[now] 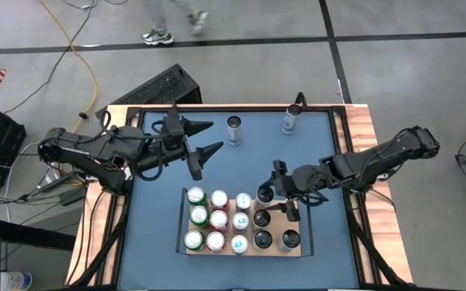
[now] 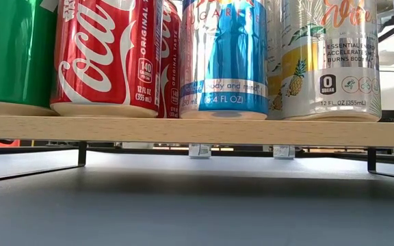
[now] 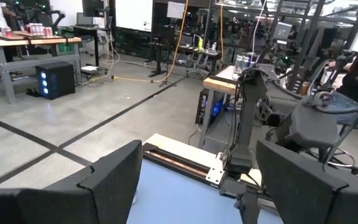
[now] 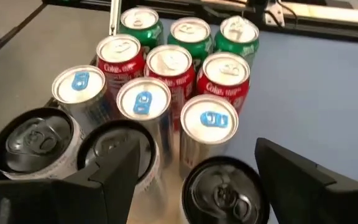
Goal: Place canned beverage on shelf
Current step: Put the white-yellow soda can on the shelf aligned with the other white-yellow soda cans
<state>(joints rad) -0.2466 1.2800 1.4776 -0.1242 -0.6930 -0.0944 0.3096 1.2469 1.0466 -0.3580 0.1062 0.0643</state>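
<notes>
The left gripper (image 1: pixel 209 150) hangs over the left side of the blue table (image 1: pixel 156 210). Its two dark fingers are spread apart and hold nothing. It points toward the middle of the table.

The shelf (image 1: pixel 241 250) is a flat board of light wood with thin black rails at its short ends. It sits in the near middle of the table. From the low view it stands a little above the table on thin black legs, with a dark gap under it. Cans stand on it in rows. On the left are green cans (image 1: pixel 196 195) and red cans (image 1: pixel 218 218). In the middle are silver cans with blue tabs (image 1: pixel 242 201). On the right are cans with dark tops (image 1: pixel 261 218).

Two more cans stand alone at the far side of the table. One pale can with a dark top (image 1: pixel 234 128) is near the middle and another like it (image 1: pixel 290 119) is to its right.

The right gripper (image 1: pixel 275 202) hangs over the right end of the shelf, just above the dark-topped cans. Its fingers are spread wide and pinch nothing.

There is bare blue table left of the shelf and between the shelf and the two lone cans. The right part of the board has a little bare wood.

The table has wood strips on both sides. The floor around it is grey, with a yellow cable (image 1: pixel 87 61). A person's feet (image 1: pixel 158 36) show at the far edge.
</notes>
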